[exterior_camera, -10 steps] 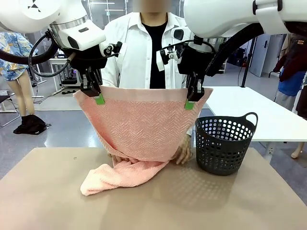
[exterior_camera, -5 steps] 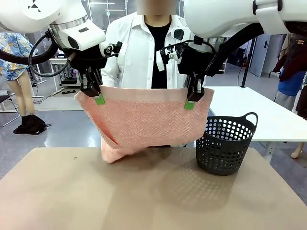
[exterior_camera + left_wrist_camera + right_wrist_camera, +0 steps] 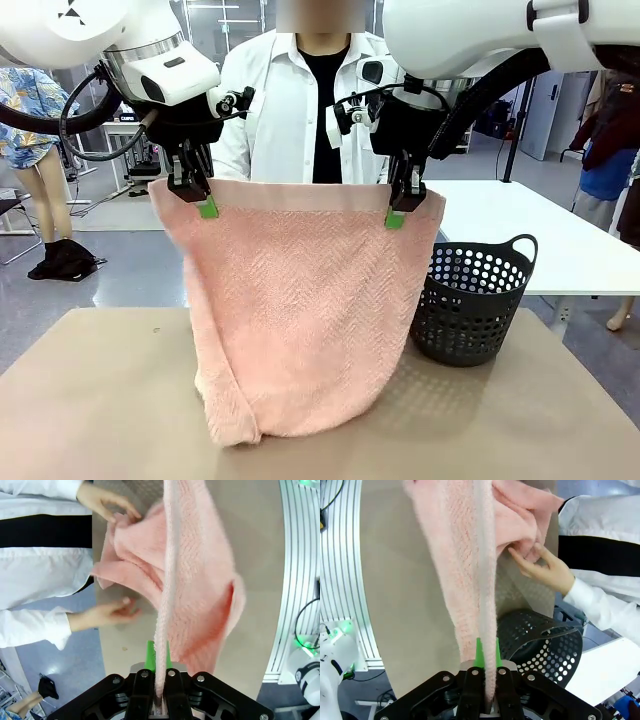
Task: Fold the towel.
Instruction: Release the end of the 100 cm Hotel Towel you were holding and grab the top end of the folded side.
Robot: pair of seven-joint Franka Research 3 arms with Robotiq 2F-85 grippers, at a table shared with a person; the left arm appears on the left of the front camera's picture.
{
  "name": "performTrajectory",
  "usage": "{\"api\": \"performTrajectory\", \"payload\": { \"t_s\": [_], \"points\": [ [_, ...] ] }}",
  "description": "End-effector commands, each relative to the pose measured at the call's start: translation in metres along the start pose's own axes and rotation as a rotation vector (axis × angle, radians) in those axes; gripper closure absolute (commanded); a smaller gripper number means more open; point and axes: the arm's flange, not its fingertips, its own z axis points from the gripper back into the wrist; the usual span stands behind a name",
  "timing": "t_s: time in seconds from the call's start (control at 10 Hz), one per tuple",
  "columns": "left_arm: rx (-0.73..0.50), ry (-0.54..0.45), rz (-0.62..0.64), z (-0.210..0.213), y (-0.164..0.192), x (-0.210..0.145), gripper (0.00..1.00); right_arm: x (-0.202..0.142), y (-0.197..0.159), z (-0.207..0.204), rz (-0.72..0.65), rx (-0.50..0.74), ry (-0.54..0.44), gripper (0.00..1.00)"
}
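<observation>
Two sets of jaws are pinched shut on the towel (image 3: pixel 300 310) along its paler top band, left jaws and right jaws at opposite corners. Your wrist views catch the person's hands (image 3: pixel 107 614) (image 3: pixel 547 570) at its lower end; from the front, the salmon-pink zigzag cloth hangs over the desk (image 3: pixel 90 400), covering them.

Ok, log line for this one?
left gripper: shut on towel | right gripper: shut on towel | towel: hanging | person's hand: on lower end
</observation>
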Motion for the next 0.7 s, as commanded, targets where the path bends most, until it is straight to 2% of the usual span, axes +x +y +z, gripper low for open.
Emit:
{"api": "performTrajectory", "payload": {
  "t_s": [0.0, 0.6],
  "points": [
    [0.001, -0.001, 0.0, 0.0007, 0.0004, -0.0006, 1.0, -0.0009, 0.0001, 0.0015, 0.007, -0.005, 0.005, 1.0],
    [0.001, -0.001, 0.0, 0.0007, 0.0004, -0.0006, 1.0, -0.0009, 0.0001, 0.0015, 0.007, -0.005, 0.005, 1.0]
  ]
}}
